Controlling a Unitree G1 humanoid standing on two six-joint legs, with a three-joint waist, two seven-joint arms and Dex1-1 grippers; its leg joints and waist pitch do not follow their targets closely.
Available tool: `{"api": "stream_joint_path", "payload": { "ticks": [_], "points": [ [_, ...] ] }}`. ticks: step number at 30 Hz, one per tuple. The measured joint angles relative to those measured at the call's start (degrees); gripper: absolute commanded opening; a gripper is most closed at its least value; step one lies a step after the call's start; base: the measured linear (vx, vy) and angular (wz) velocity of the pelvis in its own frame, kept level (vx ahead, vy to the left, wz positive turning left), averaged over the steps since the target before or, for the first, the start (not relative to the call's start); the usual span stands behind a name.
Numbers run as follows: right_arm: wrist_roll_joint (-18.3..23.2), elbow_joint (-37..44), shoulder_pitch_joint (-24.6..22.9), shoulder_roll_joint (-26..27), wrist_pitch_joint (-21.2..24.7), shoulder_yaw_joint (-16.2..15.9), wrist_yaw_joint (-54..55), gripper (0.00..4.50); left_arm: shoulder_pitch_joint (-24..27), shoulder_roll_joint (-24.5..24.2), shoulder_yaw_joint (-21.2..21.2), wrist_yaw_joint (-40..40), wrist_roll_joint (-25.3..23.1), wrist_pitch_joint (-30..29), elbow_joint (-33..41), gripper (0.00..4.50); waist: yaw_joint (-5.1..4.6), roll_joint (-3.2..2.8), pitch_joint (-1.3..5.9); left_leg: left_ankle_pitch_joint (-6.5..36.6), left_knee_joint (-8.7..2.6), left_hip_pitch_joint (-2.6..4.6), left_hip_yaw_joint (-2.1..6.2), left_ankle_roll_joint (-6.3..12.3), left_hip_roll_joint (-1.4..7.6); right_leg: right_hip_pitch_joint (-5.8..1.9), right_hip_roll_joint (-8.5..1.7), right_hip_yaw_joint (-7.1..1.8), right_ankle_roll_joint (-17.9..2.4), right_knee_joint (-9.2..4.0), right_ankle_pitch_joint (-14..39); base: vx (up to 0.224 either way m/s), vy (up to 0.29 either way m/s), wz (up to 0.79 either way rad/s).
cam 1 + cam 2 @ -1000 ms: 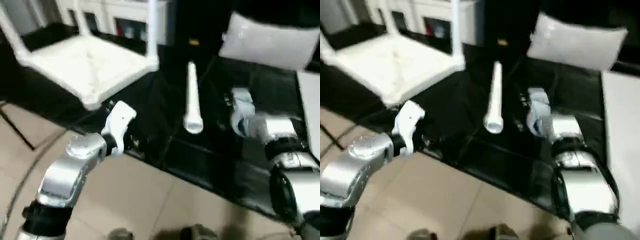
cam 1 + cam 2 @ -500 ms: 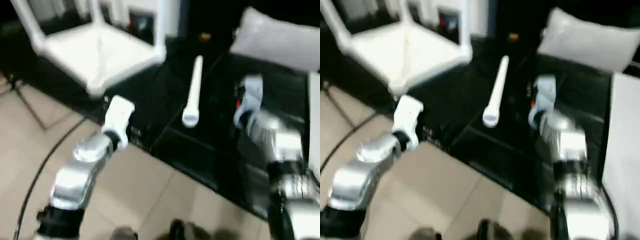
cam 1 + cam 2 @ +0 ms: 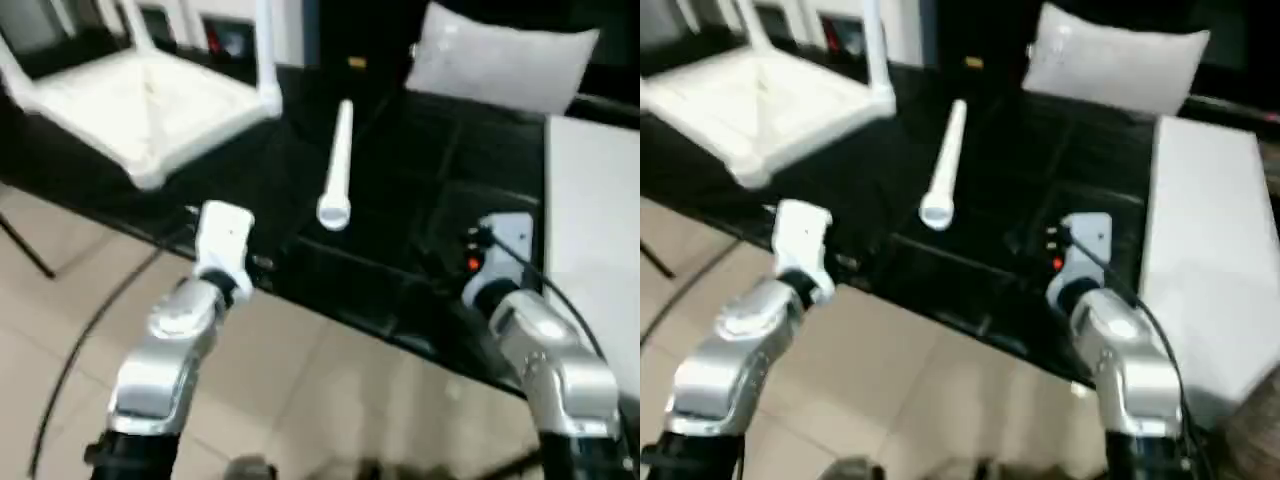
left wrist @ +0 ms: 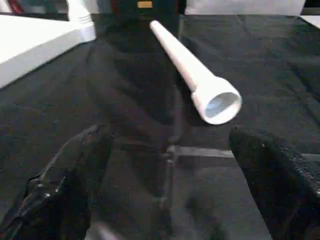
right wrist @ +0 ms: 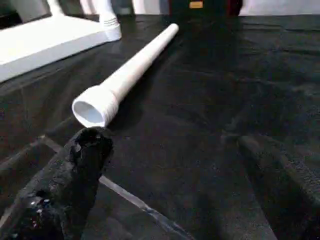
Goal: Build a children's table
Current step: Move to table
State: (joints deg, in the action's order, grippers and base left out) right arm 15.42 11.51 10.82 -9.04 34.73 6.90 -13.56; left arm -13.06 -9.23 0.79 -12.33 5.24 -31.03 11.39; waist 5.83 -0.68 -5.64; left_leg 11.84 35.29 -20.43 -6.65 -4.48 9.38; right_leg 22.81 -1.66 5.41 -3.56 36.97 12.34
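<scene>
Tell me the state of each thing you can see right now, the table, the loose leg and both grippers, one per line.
Children's table: upside down on the black surface, legs already standing up from its corner sockets.
Loose leg: lying flat on the black surface, hollow wide end toward the robot, untouched.
Left gripper: open, empty, facing the leg.
Right gripper: open, empty, near the leg's wide end.

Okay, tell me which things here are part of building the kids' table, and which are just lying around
Part of the job:
- upturned white plastic tabletop with legs already standing in its corners
- loose white tapered plastic leg lying on the black surface

Just lying about:
- grey pillow
- flat white slab on the robot's right
</scene>
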Motion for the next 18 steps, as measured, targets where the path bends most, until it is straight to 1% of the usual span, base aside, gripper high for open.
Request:
{"api": "stream_joint_path", "payload": {
  "ticks": [1,2,3,4,5,6,7,8,10,11,12,13,14,15,16,17,18],
  "points": [
    [0.04,0.37,-0.28,0.00,0.37,0.02,0.52,4.50,0.00,-0.12,0.05,0.01,-0.09,0.13,0.00,4.24,0.15,0.03,-0.02,0.05,0.50,-0.15,-0.03,1.02,-0.37,-0.06,-0.50,-0.10,0.26,0.00,-0.15,-0.023,0.087,-0.02],
    [0.07,0.82,-0.57,-0.02,0.85,0.02,0.73,4.50,0.03,-0.08,0.11,0.08,-0.16,0.14,0.00,4.24,0.47,-0.08,0.03,0.47,1.25,-0.46,0.01,1.78,-0.62,-0.05,-0.85,-0.12,0.54,0.04,-0.27,-0.017,0.120,0.02],
    [0.08,0.89,-0.67,-0.03,1.16,0.05,0.88,4.50,0.02,-0.07,0.13,0.28,-0.29,0.09,0.00,4.24,0.82,-0.25,0.11,0.89,2.18,-0.82,0.22,2.47,-0.78,-0.06,-1.22,-0.21,0.89,0.06,-0.41,-0.019,0.163,0.04],
    [0.04,0.90,-0.70,-0.01,1.41,-0.04,1.03,4.50,0.03,-0.07,0.11,0.99,-0.67,0.03,-0.01,4.24,1.12,-0.55,0.15,1.28,2.73,-1.21,0.78,3.07,-0.81,-0.11,-1.63,-0.20,1.42,0.05,-0.54,-0.019,0.163,0.04],
    [-0.04,0.90,-0.72,0.14,1.49,-0.08,1.19,4.50,0.03,-0.10,0.08,1.39,-0.98,0.00,-0.06,4.24,1.15,-0.75,0.18,1.33,2.77,-1.33,0.65,2.46,-1.03,-0.22,-1.89,-0.26,1.58,-0.20,-0.61,-0.016,0.187,0.08],
    [-0.06,0.90,-0.78,0.43,1.57,-0.36,1.27,4.50,0.05,-0.21,-0.05,1.50,-1.18,-0.02,-0.11,4.24,0.59,-0.90,0.23,1.22,2.44,-1.11,0.24,2.77,-1.14,-0.33,-1.82,-0.41,1.42,-0.94,-0.71,-0.011,0.199,0.08],
    [-0.06,0.92,-0.70,1.13,1.68,-1.20,1.29,4.50,0.19,-0.39,-0.50,1.54,-1.24,-0.05,-0.12,4.24,0.36,-1.01,0.25,0.98,1.82,-1.22,0.04,3.35,-1.46,-0.44,-1.74,-0.74,0.42,-1.86,-0.75,-0.011,0.199,0.08],
    [-0.07,1.03,-0.64,1.58,1.84,-1.95,1.29,4.50,0.20,-0.37,-0.91,1.70,-1.26,-0.34,-0.12,4.24,-0.09,-1.02,0.24,0.99,1.72,-1.38,-0.06,3.67,-1.72,-0.42,-1.74,-1.03,-0.48,-1.80,-0.56,-0.023,0.205,0.04],
    [-0.08,1.56,-0.68,1.60,2.23,-2.65,1.36,4.50,0.20,-0.38,-1.55,2.11,-1.22,-0.85,-0.26,4.24,-1.07,-0.93,0.27,0.98,1.77,-1.72,-0.33,4.22,-2.49,-0.27,-1.91,-1.92,-0.57,-2.02,-0.69,-0.045,0.171,0.05],
    [-0.12,1.61,-0.71,1.55,2.39,-2.66,1.49,4.50,0.20,0.03,-1.86,2.35,-1.04,-0.85,-0.47,4.24,-1.41,-0.86,0.27,0.93,1.75,-1.73,-0.54,4.29,-2.73,-0.27,-2.29,-2.12,-0.26,-2.15,-0.97,-0.050,0.128,0.03],
    [-0.14,1.66,-0.79,1.52,2.55,-2.76,1.73,4.50,0.20,0.47,-2.21,2.63,-0.77,-0.80,-0.55,4.24,-1.83,-0.58,0.24,0.93,1.71,-1.65,-0.78,4.27,-3.06,-0.24,-2.90,-2.20,0.65,-2.60,-1.43,-0.043,0.065,0.02],
    [-0.14,1.72,-0.96,1.50,2.70,-2.79,1.89,4.50,0.20,0.87,-2.52,2.73,-0.40,-0.65,-0.56,4.24,-2.42,-0.46,0.23,0.93,1.68,-1.60,-1.13,4.27,-3.12,-0.30,-3.12,-2.44,1.86,-2.88,-1.86,-0.043,0.065,0.02],
    [-0.19,1.77,-1.16,1.39,2.79,-2.82,1.91,4.50,0.20,1.04,-2.46,2.66,-0.34,-0.53,-0.56,4.24,-2.73,-0.41,0.22,0.93,1.51,-1.51,-1.43,4.27,-3.13,-0.26,-3.30,-2.53,2.69,-2.93,-1.67,0.000,0.000,0.00],
    [-0.24,1.77,-1.26,1.21,2.94,-2.84,1.89,4.50,0.20,1.02,-2.04,2.56,-0.26,-0.52,-0.56,4.24,-3.10,-0.39,0.20,0.93,1.36,-1.46,-1.61,4.27,-3.13,-0.19,-3.44,-2.53,3.24,-2.94,-1.36,0.000,0.000,0.00],
    [-0.27,1.77,-1.34,0.92,3.38,-2.88,1.81,4.50,0.19,0.94,-1.93,2.48,-0.20,-0.52,-0.56,4.24,-3.73,-0.39,0.19,0.93,1.10,-1.32,-1.66,4.27,-3.14,-0.17,-3.54,-2.45,3.99,-3.04,-0.90,0.000,0.000,0.00],
    [-0.36,1.76,-1.44,0.41,3.60,-3.09,1.62,4.50,0.19,0.88,-1.94,2.47,-0.21,-0.52,-0.56,4.24,-4.10,-0.36,0.15,0.94,0.86,-1.09,-1.66,4.26,-3.12,-0.30,-3.55,-2.32,4.35,-3.25,-0.68,0.000,0.000,0.00],
    [-0.45,1.76,-1.55,-0.09,3.74,-3.15,1.40,4.50,0.20,0.88,-1.94,2.48,-0.22,-0.54,-0.56,4.24,-4.45,-0.42,0.01,0.95,0.54,-0.62,-1.59,4.25,-3.08,-0.74,-3.59,-1.92,4.44,-3.71,-0.62,0.000,0.000,0.00]
  ]
}}
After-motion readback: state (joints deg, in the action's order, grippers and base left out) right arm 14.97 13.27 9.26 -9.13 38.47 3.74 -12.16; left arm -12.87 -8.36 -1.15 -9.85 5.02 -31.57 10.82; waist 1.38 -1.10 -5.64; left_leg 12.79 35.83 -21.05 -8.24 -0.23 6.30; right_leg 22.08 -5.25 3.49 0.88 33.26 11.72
